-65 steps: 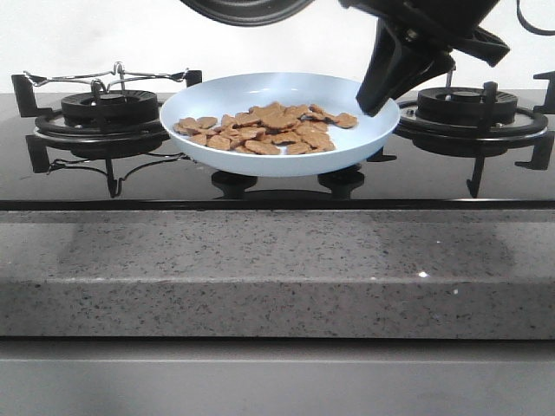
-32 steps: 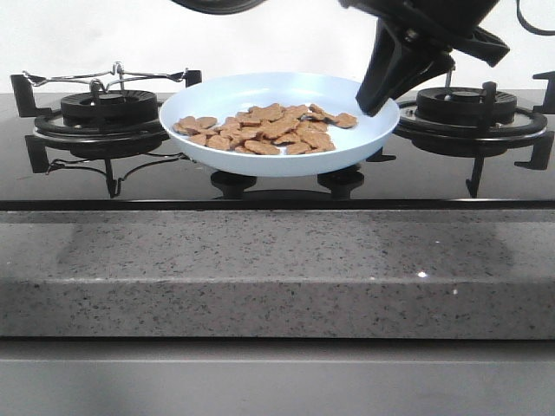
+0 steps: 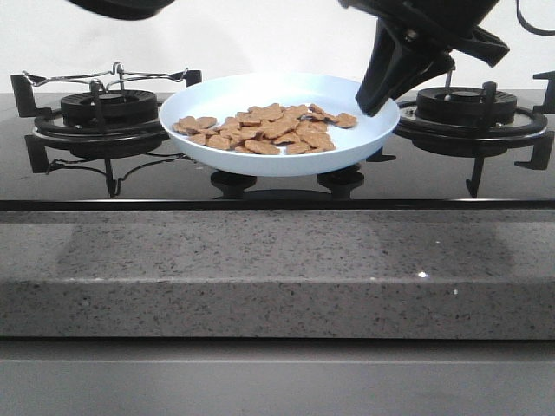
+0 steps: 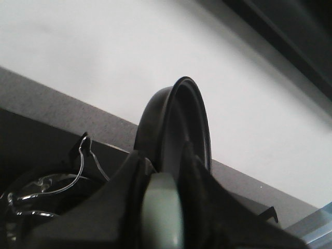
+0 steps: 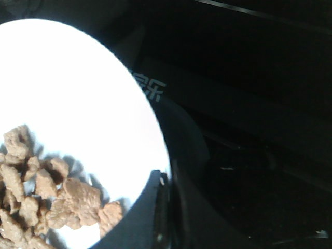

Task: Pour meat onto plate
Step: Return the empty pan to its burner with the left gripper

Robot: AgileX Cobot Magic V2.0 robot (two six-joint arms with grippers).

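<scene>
Now my right pincer (image 3: 375,102) grips the plate (image 3: 217,91) at three o'clock; slipping would spill the meat (image 3: 269,128).

My right claw (image 3: 375,102) reaches down at a slant, fingertips clamped on the plate (image 3: 217,94) rim. My left claw (image 4: 161,207) is raised high, gripping the pan (image 4: 179,124) by its handle, the pan tipped on edge.

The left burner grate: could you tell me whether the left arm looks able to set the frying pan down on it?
Probably yes. The left burner grate carries nothing, and the frying pan in the left gripper hangs above it. The plate of meat sits aside, between the burners.
</scene>
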